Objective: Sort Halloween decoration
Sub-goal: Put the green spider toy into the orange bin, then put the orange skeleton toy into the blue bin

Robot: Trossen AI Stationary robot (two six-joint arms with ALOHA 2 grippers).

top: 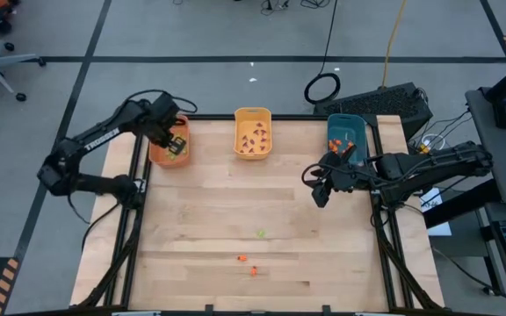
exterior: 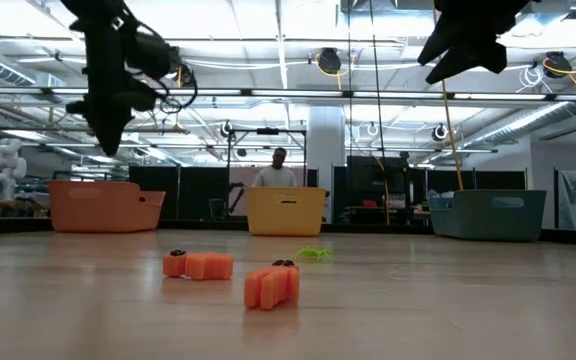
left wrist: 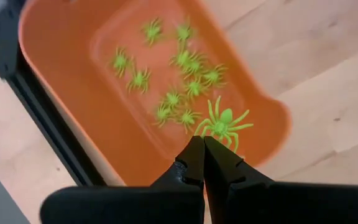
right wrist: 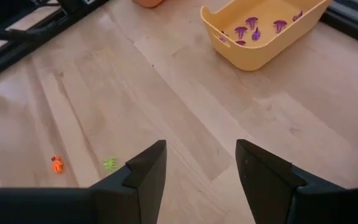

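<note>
Left gripper (top: 176,140): poised over the orange bin (top: 158,156) at the table's far-left edge; fingers pressed together, a light green spider (left wrist: 222,124) just beyond the tips, whether pinched or already loose in the bin cannot be told. Other green spiders (left wrist: 176,74) lying in that bin.

Yellow bin (top: 253,115): far centre, purple trinkets (right wrist: 250,28) inside.

Loose on the bare wood, near centre: one green spider (top: 260,233), flat, legs splayed, no clear long axis; nearer the front edge, two orange pieces (top: 248,264), close together.

Right gripper (top: 322,190): raised above the table beside the teal bin (top: 334,124), fingers partly open, nothing between them.

Deciding relation: loose pieces lie forward and leftward of the right gripper, well apart from it; judged the nearer arm, the left being occupied at its bin.
</note>
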